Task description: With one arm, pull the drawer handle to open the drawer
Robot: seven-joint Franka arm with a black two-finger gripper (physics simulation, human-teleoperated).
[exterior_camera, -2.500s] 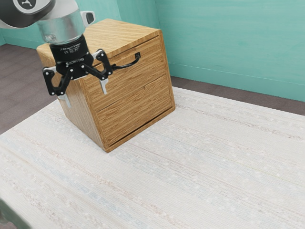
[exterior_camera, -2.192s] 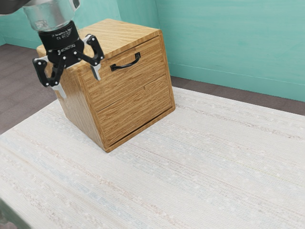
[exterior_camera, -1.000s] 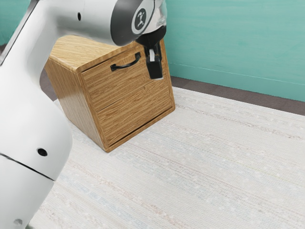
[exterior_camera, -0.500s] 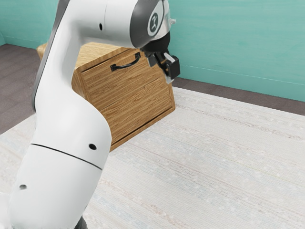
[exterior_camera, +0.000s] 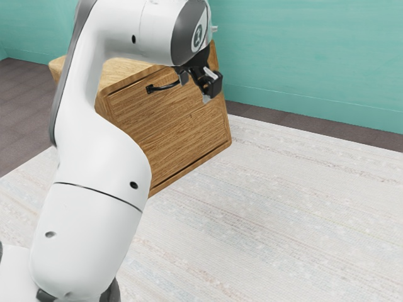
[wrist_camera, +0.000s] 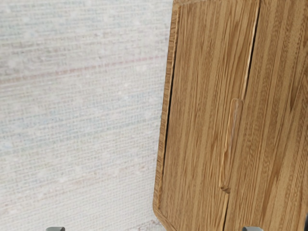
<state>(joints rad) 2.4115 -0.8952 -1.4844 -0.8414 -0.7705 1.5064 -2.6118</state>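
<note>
Above the counter (exterior_camera: 296,214), the end effector (exterior_camera: 195,87), spread apart, hung near the drawer handle (exterior_camera: 162,87); it needed to straddle that handle squarely before closing.

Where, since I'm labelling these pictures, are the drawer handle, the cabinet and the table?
drawer handle (exterior_camera: 162,87): exterior view, middle of the black bar.
cabinet (exterior_camera: 182,135): exterior view, its wooden front face.
table (exterior_camera: 283,207): exterior view, bare top beside the cabinet.

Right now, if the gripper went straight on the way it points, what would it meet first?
The gripper would probably meet the cabinet's wooden front first; how far off is unclear.
</note>
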